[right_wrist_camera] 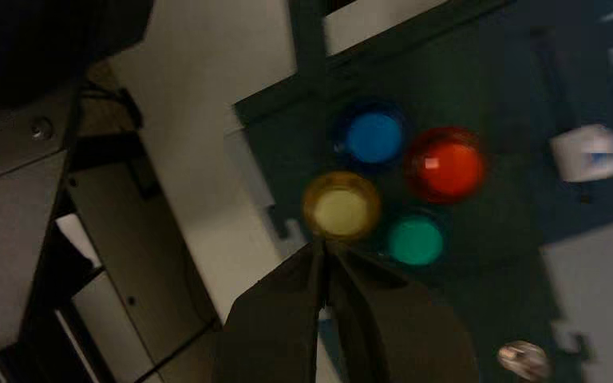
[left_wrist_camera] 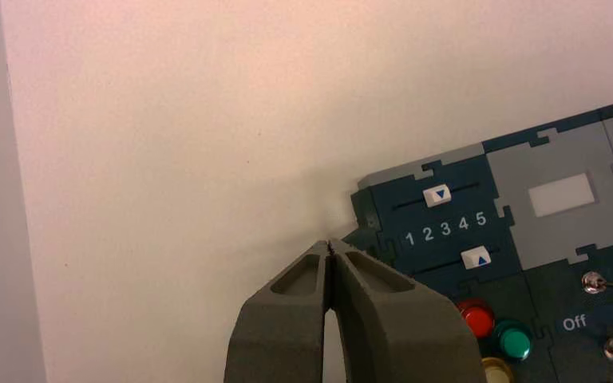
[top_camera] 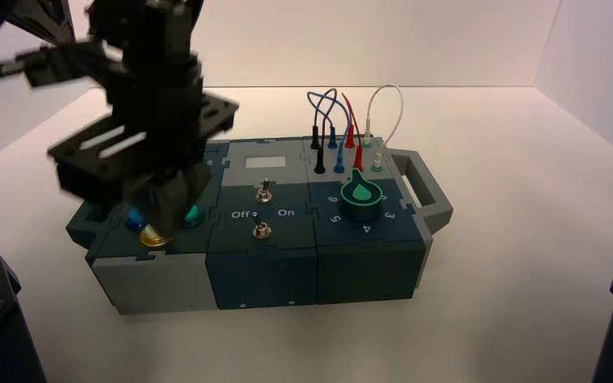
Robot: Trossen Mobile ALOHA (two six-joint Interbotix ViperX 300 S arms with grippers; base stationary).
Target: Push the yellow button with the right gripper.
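Fingers together, the right gripper (right_wrist_camera: 324,244) is hovering beside the box's (top_camera: 263,279) seven-o'clock yellow button (right_wrist_camera: 342,211); only wrist views are showing the red button (right_wrist_camera: 452,169). Closed left gripper (left_wrist_camera: 329,242) is waiting toward ten o'clock.

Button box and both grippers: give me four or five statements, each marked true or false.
1. The yellow button sits between the blue and green ones. True.
2. The right gripper is open wide. False: its fingertips are together.
3. The left gripper is shut on a wire. False: it is shut on nothing.
4. The right gripper is over the box's button section. True.
5. The large knob is at the box's left end. False: it is toward the right end.
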